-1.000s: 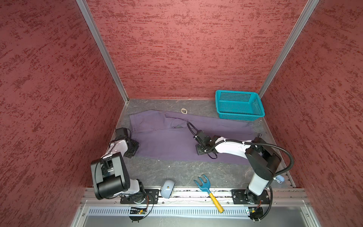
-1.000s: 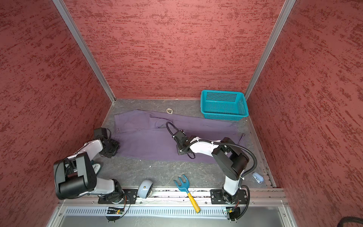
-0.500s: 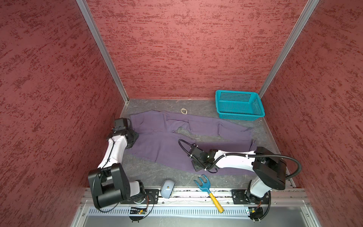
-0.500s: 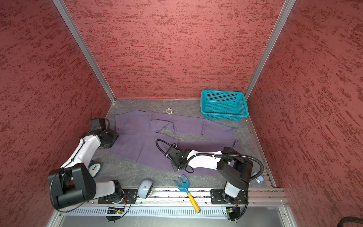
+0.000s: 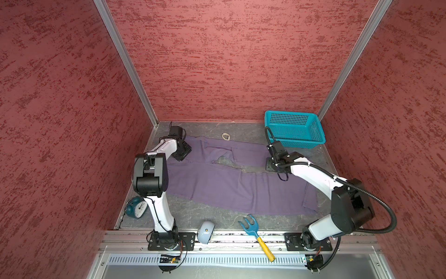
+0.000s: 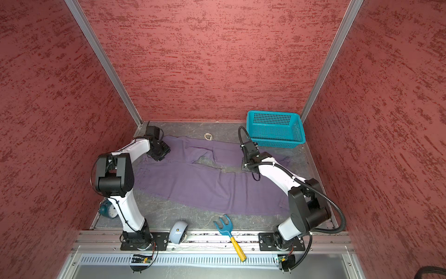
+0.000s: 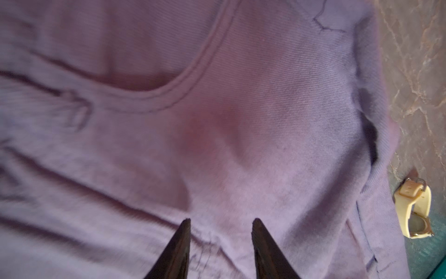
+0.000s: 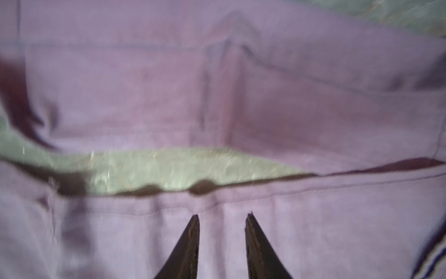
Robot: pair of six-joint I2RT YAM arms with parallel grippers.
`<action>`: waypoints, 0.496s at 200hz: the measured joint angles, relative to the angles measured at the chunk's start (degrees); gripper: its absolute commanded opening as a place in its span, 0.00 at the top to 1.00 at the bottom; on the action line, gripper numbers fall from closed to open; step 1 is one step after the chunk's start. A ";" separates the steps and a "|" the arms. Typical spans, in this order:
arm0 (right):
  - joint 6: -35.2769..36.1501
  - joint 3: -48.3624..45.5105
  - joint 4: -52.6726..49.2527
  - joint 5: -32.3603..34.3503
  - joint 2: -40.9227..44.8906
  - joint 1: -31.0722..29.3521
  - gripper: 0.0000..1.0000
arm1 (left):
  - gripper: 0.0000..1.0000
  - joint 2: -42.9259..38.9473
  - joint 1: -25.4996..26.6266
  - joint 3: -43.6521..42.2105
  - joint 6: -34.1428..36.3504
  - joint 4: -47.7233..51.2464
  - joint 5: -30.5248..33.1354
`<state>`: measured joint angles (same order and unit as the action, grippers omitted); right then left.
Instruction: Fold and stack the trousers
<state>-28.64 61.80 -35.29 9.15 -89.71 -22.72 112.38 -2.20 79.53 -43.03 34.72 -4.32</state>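
The left gripper (image 7: 220,221) stood with its jaws parted and nothing between them, low over the waist end of the trousers (image 5: 229,183) near the far left corner of the grey table (image 5: 212,217); whether its tips touched the cloth could not be told. The right gripper (image 8: 223,216) was likewise parted and empty, poised above one leg at the edge of the bare sliver of table between the two legs. The trousers lay spread flat across the table, waist to the left and legs running right. A cream watch strap (image 7: 415,210) sat just beside their far edge, and a teal basket (image 5: 301,142) stood in the far right corner. Near the front lay a blue rake (image 5: 255,232), a small clock (image 5: 137,207) and a rounded pale gadget (image 5: 205,232).
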 measured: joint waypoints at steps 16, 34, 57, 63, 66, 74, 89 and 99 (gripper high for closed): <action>-0.02 2.08 1.03 -1.68 -3.61 2.91 0.69 | 0.57 2.25 -0.11 1.70 0.04 -0.26 -0.57; -0.02 4.02 2.19 -3.21 -8.35 4.96 0.70 | 0.58 3.48 -0.42 2.10 0.26 -0.72 -0.85; -0.02 5.49 3.69 -4.28 -13.55 5.84 0.71 | 0.60 3.30 -1.49 -0.07 0.20 -2.86 -2.08; -0.04 5.62 4.09 -4.52 -14.56 5.92 0.71 | 0.61 2.86 -1.99 -0.83 0.15 -3.65 -2.54; -0.04 5.66 4.22 -4.61 -14.95 5.97 0.71 | 0.61 2.64 -2.21 -1.29 0.17 -4.04 -2.73; -0.07 5.66 4.55 -4.72 -15.87 6.03 0.71 | 0.62 1.95 -3.10 -2.62 0.04 -5.18 -3.56; -0.48 5.49 5.33 -4.87 -17.03 6.10 0.71 | 0.63 0.22 -5.18 -5.49 -0.04 -6.64 -4.68; -0.94 4.76 6.32 -4.87 -17.11 6.16 0.71 | 0.63 -1.18 -6.78 -7.69 -0.02 -7.67 -5.09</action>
<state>-29.58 66.57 -28.97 4.27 -106.83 -16.56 111.20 -8.97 71.83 -43.05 27.05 -9.41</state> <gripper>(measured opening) 0.289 0.371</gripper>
